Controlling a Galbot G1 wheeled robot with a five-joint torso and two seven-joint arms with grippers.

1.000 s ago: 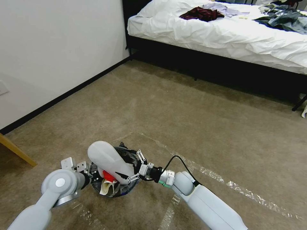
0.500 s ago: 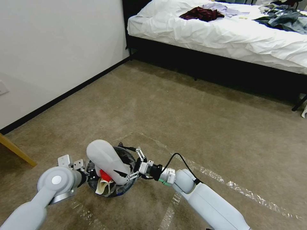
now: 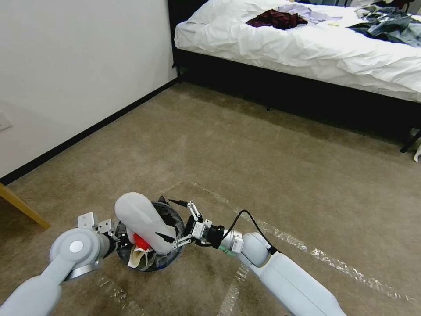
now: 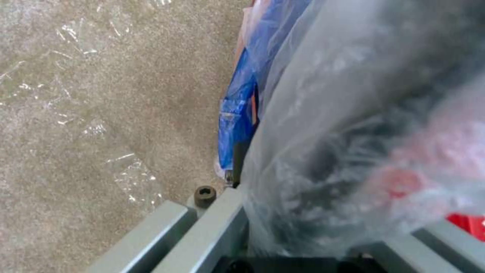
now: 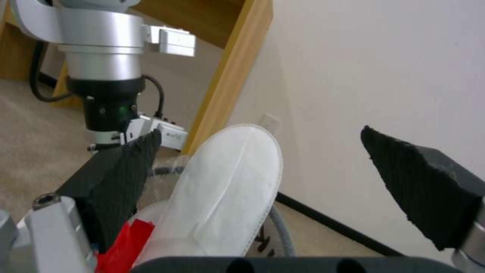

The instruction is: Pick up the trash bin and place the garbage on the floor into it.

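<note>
The trash bin point(image 3: 164, 259) is low in the head view, lined with a clear bag point(image 4: 328, 113) with a blue edge point(image 4: 237, 113). A white slipper point(image 3: 139, 219) stands up out of it, above a red wrapper point(image 3: 140, 240) and other garbage. My left gripper point(image 3: 119, 239) is at the bin's left rim, shut on it, and the bag presses against its fingers point(image 4: 212, 227). My right gripper point(image 3: 170, 220) is at the bin's right rim and open. Its black pads point(image 5: 126, 178) stand wide on either side of the slipper point(image 5: 227, 189).
The floor point(image 3: 263, 166) is beige carpet crossed by tape lines point(image 3: 315, 252). A white wall point(image 3: 66, 66) with a black skirting runs along the left. A wooden leg point(image 3: 22, 206) stands at the left edge. A bed point(image 3: 307, 48) with clothes spans the back, with a small white item point(image 3: 417, 153) beside it.
The left arm and the bin have shifted slightly to the left, and the right gripper has risen a little. The right gripper's jaws stay open around the slipper.
</note>
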